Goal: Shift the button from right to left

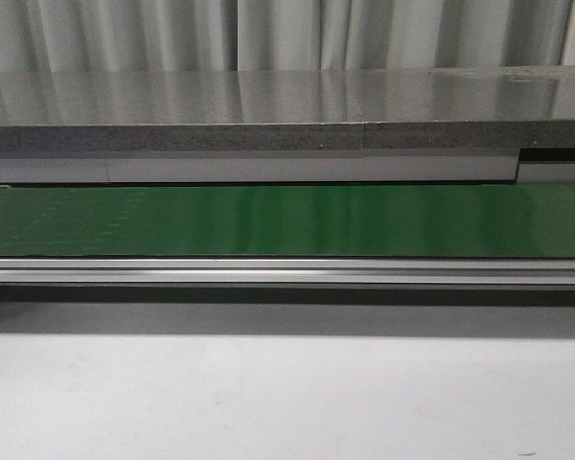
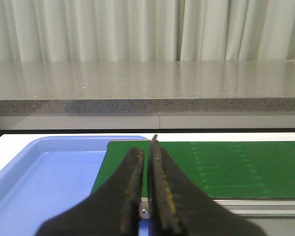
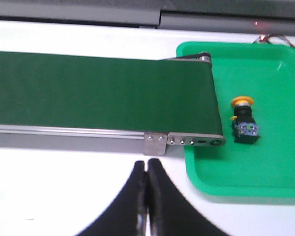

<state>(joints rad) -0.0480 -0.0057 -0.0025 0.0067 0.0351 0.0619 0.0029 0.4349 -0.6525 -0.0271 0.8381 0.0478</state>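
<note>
The button [image 3: 244, 122], a dark blocky body with an orange-yellow round cap, lies on its side in a green tray [image 3: 265, 167], next to the end of the green conveyor belt [image 3: 98, 91]. My right gripper [image 3: 146, 167] is shut and empty over the white table, apart from the tray and short of the belt's metal rail. My left gripper [image 2: 147, 155] is shut and empty, above the other end of the belt [image 2: 226, 167] beside a blue tray [image 2: 49, 177]. Neither gripper nor the button shows in the front view.
The front view shows only the belt [image 1: 287, 220], its aluminium rail [image 1: 287, 270], white table [image 1: 287, 393] in front and a grey stone counter [image 1: 268, 115] with curtains behind. The blue tray holds nothing that I can see.
</note>
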